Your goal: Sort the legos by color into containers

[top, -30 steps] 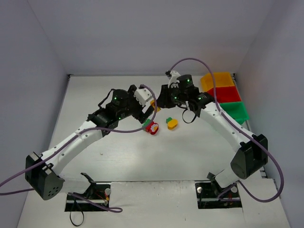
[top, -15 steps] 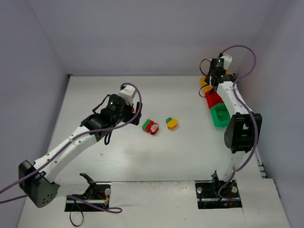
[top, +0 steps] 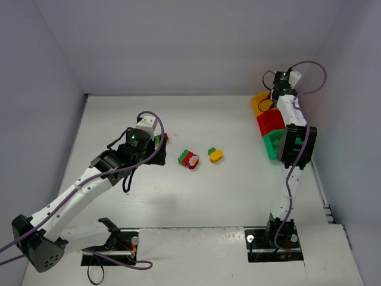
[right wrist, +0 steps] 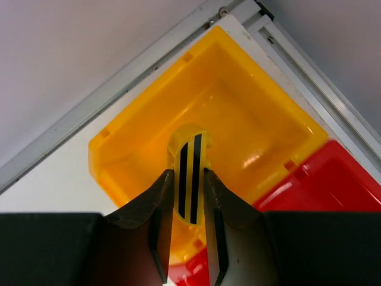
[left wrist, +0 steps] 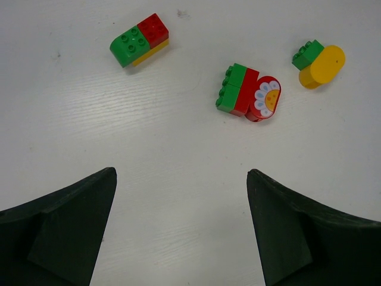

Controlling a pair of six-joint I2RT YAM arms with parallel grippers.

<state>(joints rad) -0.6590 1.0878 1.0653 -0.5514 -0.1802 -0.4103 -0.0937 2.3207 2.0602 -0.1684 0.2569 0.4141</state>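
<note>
Right wrist | right gripper (right wrist: 187,174) pinching striped yellow lego (right wrist: 189,149), probably | left gripper (left wrist: 180,177) wide, empty

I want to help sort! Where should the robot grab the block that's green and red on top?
Pinch its two long sides, coming down from above. The green-and-red block lies flat, studs up, alone on the table, so the open left pincer should fit across its narrow width.

yellow bin (right wrist: 137,140): glossy plastic | table (left wrist: 178,196): matt, perhaps faintly grained
</note>
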